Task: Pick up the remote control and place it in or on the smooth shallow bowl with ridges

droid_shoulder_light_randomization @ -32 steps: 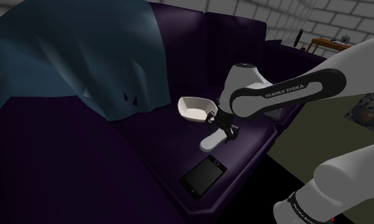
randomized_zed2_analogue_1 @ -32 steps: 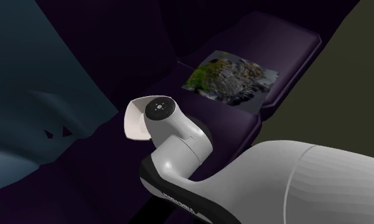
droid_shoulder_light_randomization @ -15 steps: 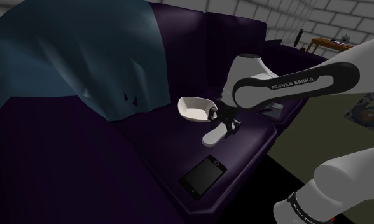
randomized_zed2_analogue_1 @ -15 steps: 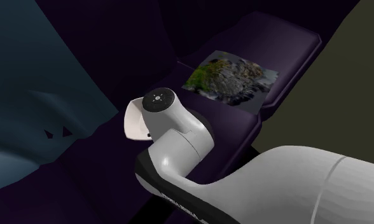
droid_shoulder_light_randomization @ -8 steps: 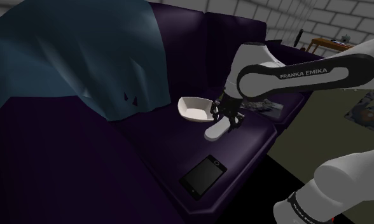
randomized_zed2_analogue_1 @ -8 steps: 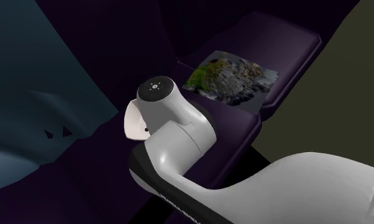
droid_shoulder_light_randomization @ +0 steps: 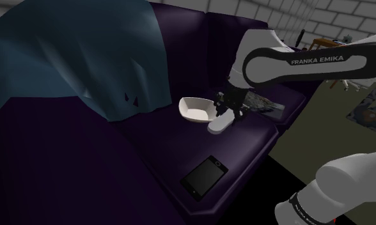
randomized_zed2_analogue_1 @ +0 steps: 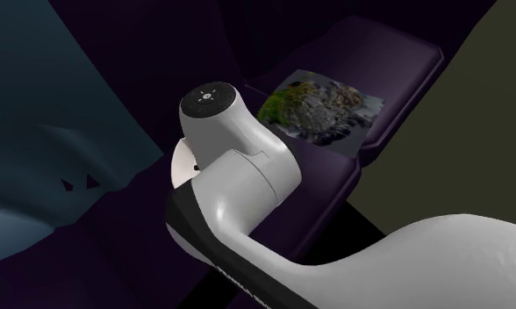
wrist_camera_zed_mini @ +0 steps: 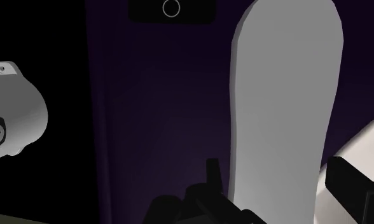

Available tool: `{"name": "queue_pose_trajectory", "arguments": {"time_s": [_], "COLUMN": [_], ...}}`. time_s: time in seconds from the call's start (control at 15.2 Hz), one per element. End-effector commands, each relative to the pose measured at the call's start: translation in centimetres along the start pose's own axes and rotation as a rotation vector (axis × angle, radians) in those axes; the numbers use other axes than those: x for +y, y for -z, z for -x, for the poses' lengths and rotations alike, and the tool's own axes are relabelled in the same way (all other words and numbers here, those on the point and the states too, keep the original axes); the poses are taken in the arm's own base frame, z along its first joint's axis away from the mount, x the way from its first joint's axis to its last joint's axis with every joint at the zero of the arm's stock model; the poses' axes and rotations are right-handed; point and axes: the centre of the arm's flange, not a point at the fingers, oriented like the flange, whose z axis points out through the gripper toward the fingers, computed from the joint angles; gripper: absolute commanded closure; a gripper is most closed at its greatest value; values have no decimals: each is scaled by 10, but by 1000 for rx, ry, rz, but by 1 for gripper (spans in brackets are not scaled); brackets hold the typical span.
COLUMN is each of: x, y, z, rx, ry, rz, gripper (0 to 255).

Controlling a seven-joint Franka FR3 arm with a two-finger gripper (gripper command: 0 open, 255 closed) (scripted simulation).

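The gripper (droid_shoulder_light_randomization: 229, 111), clamped on one end of the white remote (droid_shoulder_light_randomization: 219, 124), holds it over the sofa (droid_shoulder_light_randomization: 148, 147) just beside the bowl (droid_shoulder_light_randomization: 194, 108); the long overhanging end may catch the rim and slip out.

gripper (wrist_camera_zed_mini: 275, 170) clasps white remote (wrist_camera_zed_mini: 284, 95) | blk phone (wrist_camera_zed_mini: 172, 9) beyond | purple seat (wrist_camera_zed_mini: 154, 114) under

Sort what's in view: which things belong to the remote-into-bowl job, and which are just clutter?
Job:
- remote control, white, clasped in the gripper
- white shallow bowl, right beside it on the purple sofa

Clutter:
- black smartphone, near the seat's front edge
- teal blanket, draped over the backrest
- rock-patterned mat, on the far cushion
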Motion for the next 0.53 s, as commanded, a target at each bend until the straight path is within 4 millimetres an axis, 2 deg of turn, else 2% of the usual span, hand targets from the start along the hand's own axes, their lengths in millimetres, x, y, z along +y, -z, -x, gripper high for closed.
{"name": "queue_pose_trajectory", "arguments": {"time_s": [0.0, 0.07, 0.46], "x": [1, 1, -72], "y": [11, 14, 18], "z": [-1, -1, -30], "rx": [0, 0, 0], "ry": [0, 0, 0], "rz": [0, 0, 0], "gripper": [255, 255, 255]}}
